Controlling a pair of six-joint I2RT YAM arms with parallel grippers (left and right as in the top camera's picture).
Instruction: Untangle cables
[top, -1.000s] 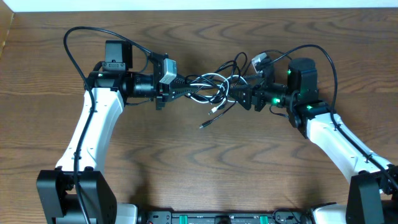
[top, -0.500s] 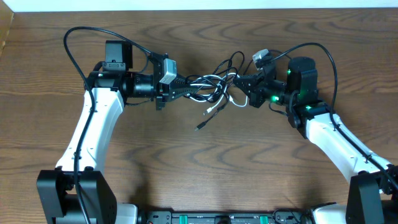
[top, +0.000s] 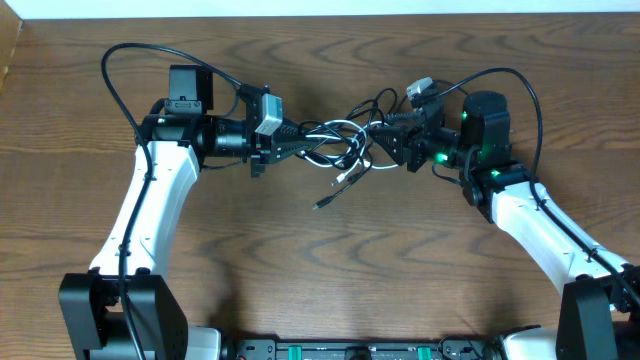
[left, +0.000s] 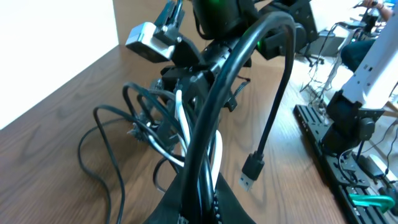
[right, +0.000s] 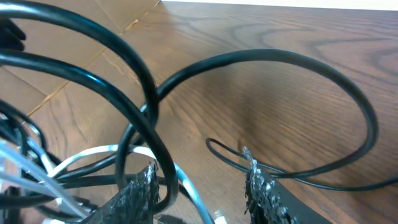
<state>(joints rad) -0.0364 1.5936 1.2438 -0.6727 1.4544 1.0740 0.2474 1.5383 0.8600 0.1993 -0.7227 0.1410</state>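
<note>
Overhead, the cables (top: 340, 142) sit as one knot at the far middle of the table (top: 300, 280), strung between the two arms. The left arm reaches rightward with its forearm level, and the left gripper (top: 293, 143) is clamped tight on the knot's left end. The right arm comes in from the right with its elbow bent, and the right gripper (top: 388, 140) meets the knot's right edge; from above its jaws cannot be read. The right wrist view settles that: its fingertips (right: 138, 190) stand moderately apart with nothing pinched, and a white cable (right: 93, 155) and black strands run past the left one. The left wrist view shows a black strand arching out of the clamped bundle and ending in a USB plug (left: 251, 168), clear of the knot.
</note>
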